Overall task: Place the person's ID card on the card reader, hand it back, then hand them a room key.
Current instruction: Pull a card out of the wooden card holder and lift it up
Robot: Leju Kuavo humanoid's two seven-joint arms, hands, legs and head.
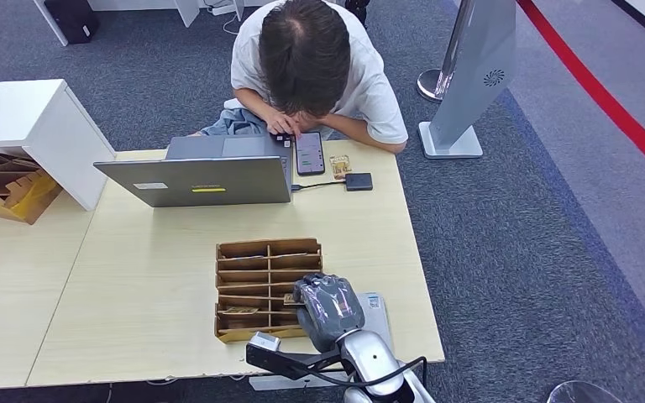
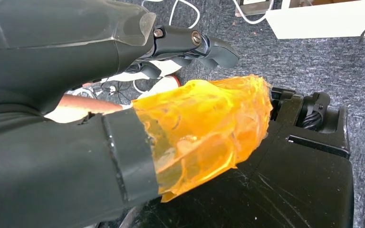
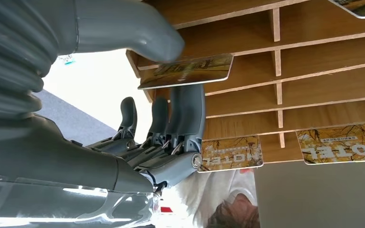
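One room key is pinched in the right hand at the wooden rack near the table's front edge; lifting it toward the person looks next.

Bright, even overhead light and soft shadows throughout; white glare blows out the right wrist view's left-centre background.
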